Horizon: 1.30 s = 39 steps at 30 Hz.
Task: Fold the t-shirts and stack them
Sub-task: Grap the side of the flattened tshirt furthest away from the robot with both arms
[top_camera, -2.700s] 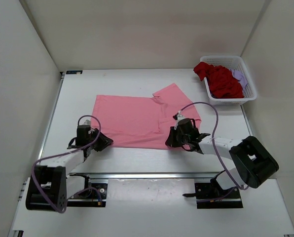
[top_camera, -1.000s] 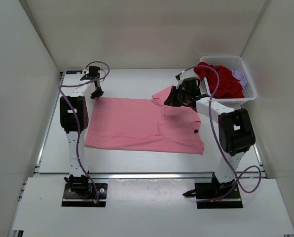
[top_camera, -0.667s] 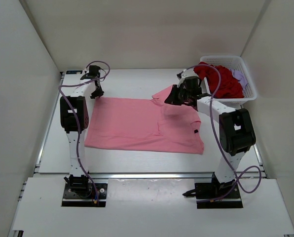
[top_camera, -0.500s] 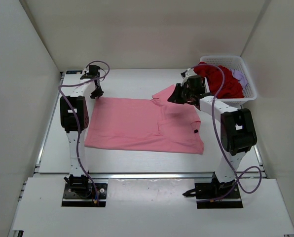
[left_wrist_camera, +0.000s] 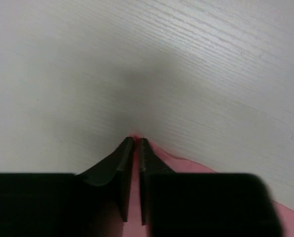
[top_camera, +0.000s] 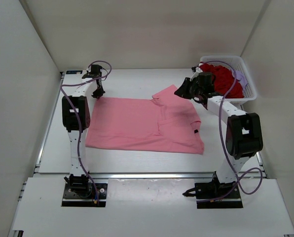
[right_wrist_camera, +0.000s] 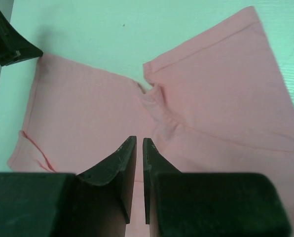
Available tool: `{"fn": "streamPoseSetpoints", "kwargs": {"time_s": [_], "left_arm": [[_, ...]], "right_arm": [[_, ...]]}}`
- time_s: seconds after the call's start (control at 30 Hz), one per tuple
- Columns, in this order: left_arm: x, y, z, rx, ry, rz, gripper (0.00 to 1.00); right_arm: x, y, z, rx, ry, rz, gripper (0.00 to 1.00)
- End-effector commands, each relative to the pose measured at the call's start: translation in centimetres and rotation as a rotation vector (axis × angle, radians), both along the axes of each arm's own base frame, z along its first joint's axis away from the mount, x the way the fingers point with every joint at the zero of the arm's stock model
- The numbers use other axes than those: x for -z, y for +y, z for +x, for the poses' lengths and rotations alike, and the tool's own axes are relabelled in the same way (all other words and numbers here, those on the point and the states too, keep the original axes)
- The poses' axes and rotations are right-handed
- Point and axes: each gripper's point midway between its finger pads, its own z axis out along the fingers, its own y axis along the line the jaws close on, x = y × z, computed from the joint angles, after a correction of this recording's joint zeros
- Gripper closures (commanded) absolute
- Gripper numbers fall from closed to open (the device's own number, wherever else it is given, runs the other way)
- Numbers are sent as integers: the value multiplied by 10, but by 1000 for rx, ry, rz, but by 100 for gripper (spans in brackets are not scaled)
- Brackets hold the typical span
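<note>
A pink t-shirt (top_camera: 142,123) lies spread flat on the white table, one sleeve (top_camera: 169,94) pointing to the far right. My left gripper (top_camera: 96,94) is at its far left corner. In the left wrist view that gripper (left_wrist_camera: 135,140) is open a little, with pink cloth (left_wrist_camera: 179,164) in the slit between its jaws. My right gripper (top_camera: 181,92) hovers above the far right sleeve. In its wrist view it (right_wrist_camera: 139,139) is shut, holding nothing, with the shirt (right_wrist_camera: 211,98) below. A dark red t-shirt (top_camera: 223,81) and a lavender one (top_camera: 239,76) lie bunched in the basket.
The white mesh basket (top_camera: 250,94) stands at the far right corner, just right of the right arm. White walls close in the table on the left, back and right. The left gripper (right_wrist_camera: 11,47) shows at the upper left of the right wrist view.
The left gripper has moved to the shirt's far left corner. The right gripper has risen and moved toward the far side of the table.
</note>
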Motion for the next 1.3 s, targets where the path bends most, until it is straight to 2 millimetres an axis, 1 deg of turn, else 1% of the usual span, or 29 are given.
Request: {"fn": "streamPoseSetpoints", "kwargs": {"time_s": [0.0, 0.03, 0.07, 0.13, 0.2, 0.23, 0.27, 0.3, 0.33, 0.37, 0.4, 0.43, 0.47, 0.6, 0.67, 0.73, 0.77, 0.8, 0.9, 0.93, 0.97, 1.03, 1.07, 1.1, 1.13, 1.17, 1.2, 1.23, 1.27], "left_arm": [[-18, -1, -1, -8, -41, -35, 74], [-14, 0, -4, -13, -43, -57, 70], [-20, 3, -1, -33, -76, -86, 63], [-14, 2, -7, -45, -84, -131, 46], [-17, 4, -7, -53, -94, -140, 42], [-18, 6, -6, -56, -94, -118, 44], [-16, 5, -4, -49, -81, -102, 55], [-3, 2, -12, -45, -29, -89, 59], [-10, 2, -7, -32, -25, -82, 63], [-6, -1, -3, -22, -8, -72, 65], [6, -5, -9, -17, 37, -61, 69], [-3, -9, -5, 0, 38, -47, 74], [-3, -9, 1, 0, 34, -33, 76], [-4, -10, 0, -4, 35, -13, 88], [-6, -7, -1, -11, 24, -11, 95], [-10, -4, -4, -17, 4, -8, 97], [-13, -4, -2, -13, -15, -6, 99], [-16, -4, -7, -11, -14, -15, 100], [-31, -4, -5, -8, -70, -42, 100], [-35, -5, -8, -6, -79, -51, 100], [-44, -5, -5, -6, -112, -75, 100], [-46, -9, -9, -5, -123, -109, 100], [-52, -11, -8, -1, -144, -113, 100], [-60, -11, -8, 3, -165, -117, 100], [-57, -13, -11, 8, -159, -118, 100], [-63, -17, -10, 16, -177, -128, 100], [-66, -20, -9, 22, -189, -133, 100], [-68, -21, -10, 21, -196, -145, 100], [-66, -21, -11, 21, -190, -146, 100]], "right_arm": [[-19, -4, 8, 9, -64, 13, 90], [-22, 0, 6, -2, -67, 14, 90], [-12, -1, 6, -6, -43, 11, 90], [-12, 2, 7, -15, -48, 12, 90], [-8, 5, 6, -20, -34, 13, 90], [-9, 6, 7, -25, -39, 13, 90], [-8, 4, 7, -19, -38, 13, 90], [-9, 7, 5, -28, -36, 20, 90], [-14, 6, 6, -22, -48, 28, 90], [-14, 6, 4, -23, -53, 31, 89], [-14, 5, 6, -19, -57, 30, 90], [-19, 4, 5, -15, -70, 34, 90], [-25, 2, 4, -12, -81, 42, 90], [-32, -7, 4, 4, -98, 59, 89], [-30, -12, 8, 16, -99, 61, 89], [-19, -14, 15, 21, -71, 49, 90], [-5, -19, 18, 33, -44, 32, 90], [0, -25, 27, 65, -41, 4, 90], [29, -45, 50, 162, 8, -174, 90], [34, -48, 62, 167, 11, -207, 90], [41, -53, 66, 181, 29, -247, 90], [47, -52, 92, 183, 34, -273, 90], [40, -59, 104, 199, 30, -292, 85], [62, -60, 107, 195, 78, -330, 83], [71, -62, 117, 196, 97, -352, 75], [73, -61, 131, 199, 79, -389, 71], [79, -60, 129, 175, 110, -417, 65], [88, -59, 138, 171, 136, -437, 64], [88, -54, 153, 157, 113, -448, 63]]}}
